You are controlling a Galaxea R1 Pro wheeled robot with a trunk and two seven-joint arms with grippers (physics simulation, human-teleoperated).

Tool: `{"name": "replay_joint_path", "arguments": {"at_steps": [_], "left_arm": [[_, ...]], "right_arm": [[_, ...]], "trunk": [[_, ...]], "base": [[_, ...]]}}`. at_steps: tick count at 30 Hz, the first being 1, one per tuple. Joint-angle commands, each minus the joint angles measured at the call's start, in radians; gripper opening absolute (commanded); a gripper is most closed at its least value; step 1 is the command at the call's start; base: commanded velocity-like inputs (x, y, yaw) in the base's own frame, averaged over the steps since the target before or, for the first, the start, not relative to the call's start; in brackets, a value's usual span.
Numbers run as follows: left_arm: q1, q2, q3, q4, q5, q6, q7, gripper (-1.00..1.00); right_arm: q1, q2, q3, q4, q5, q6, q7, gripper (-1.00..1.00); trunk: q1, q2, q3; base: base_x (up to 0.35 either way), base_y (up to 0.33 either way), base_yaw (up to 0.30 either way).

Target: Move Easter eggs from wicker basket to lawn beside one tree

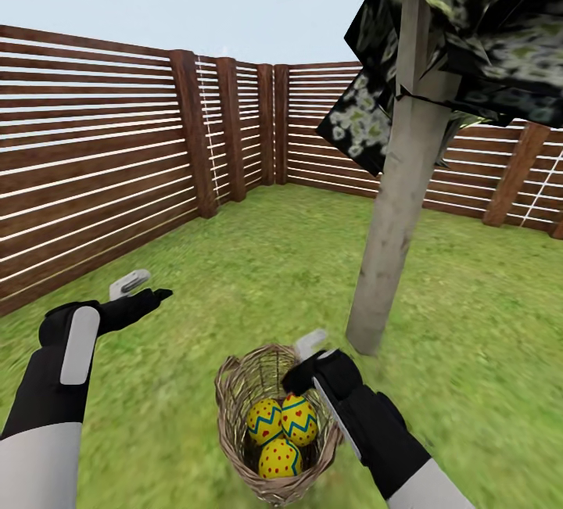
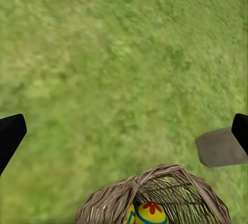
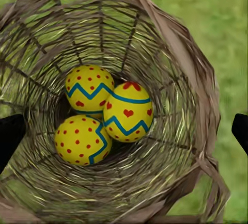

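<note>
Bright even daylight, shadowless, grass perhaps blurred

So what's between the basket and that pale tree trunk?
Mostly bare lawn, though the right gripper hangs over that gap between wicker basket and tree, in the head view.

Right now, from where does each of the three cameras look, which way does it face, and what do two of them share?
Head view: from the robot's head, forward and down at the tree, fence and wicker basket; both arms show.
Left wrist view: on the left arm above the lawn, facing down; dark fingers at the edges.
Right wrist view: over the basket, looking straight in at three Easter eggs; fingers apart.
All three views share basket and eggs.
</note>
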Motion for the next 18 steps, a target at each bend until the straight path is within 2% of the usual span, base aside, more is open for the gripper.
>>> {"name": "replay_joint_path", "arguments": {"at_steps": [1,4,7,8,10,12,14,18], "left_arm": [[-0.001,0.000,0.000,-0.001,0.010,0.004,0.009,1.00],[-0.001,0.000,0.000,-0.001,0.011,0.004,0.010,1.00],[-0.001,0.000,0.000,-0.001,0.011,0.004,0.009,1.00],[-0.001,0.000,0.000,-0.001,0.011,0.004,0.009,1.00],[-0.001,-0.001,-0.001,-0.001,0.010,0.004,0.009,1.00],[-0.001,-0.002,-0.001,-0.001,0.010,0.004,0.009,1.00],[-0.001,-0.006,-0.002,-0.001,0.009,0.004,0.009,1.00],[-0.001,-0.009,-0.002,-0.001,0.009,0.004,0.009,1.00]], "right_arm": [[-0.002,0.006,0.001,0.010,0.008,0.004,0.007,1.00],[-0.015,0.047,0.005,0.091,0.006,0.002,0.009,1.00],[-0.045,0.060,0.005,0.168,-0.004,0.000,0.011,1.00],[-0.078,0.064,0.005,0.231,-0.029,-0.002,0.012,1.00],[-0.159,0.066,0.005,0.407,-0.137,-0.009,0.013,1.00],[-0.189,0.066,0.007,0.469,-0.190,-0.024,0.013,1.00],[-0.204,0.067,0.016,0.498,-0.217,-0.044,0.013,1.00],[-0.217,0.067,0.026,0.510,-0.229,-0.054,0.012,1.00]], "trunk": [[0.000,0.000,-0.001],[0.000,0.000,-0.001],[0.000,0.000,-0.001],[0.000,0.000,-0.001],[0.000,0.000,-0.001],[0.000,0.000,-0.001],[0.004,-0.007,-0.004],[0.019,-0.035,-0.017]], "base": [[0.000,0.000,0.000],[0.000,0.000,0.000],[0.000,0.000,0.000],[0.000,0.000,0.000],[0.000,0.000,0.000],[0.000,0.000,0.000],[0.000,0.000,0.000],[0.000,0.000,0.000]]}}
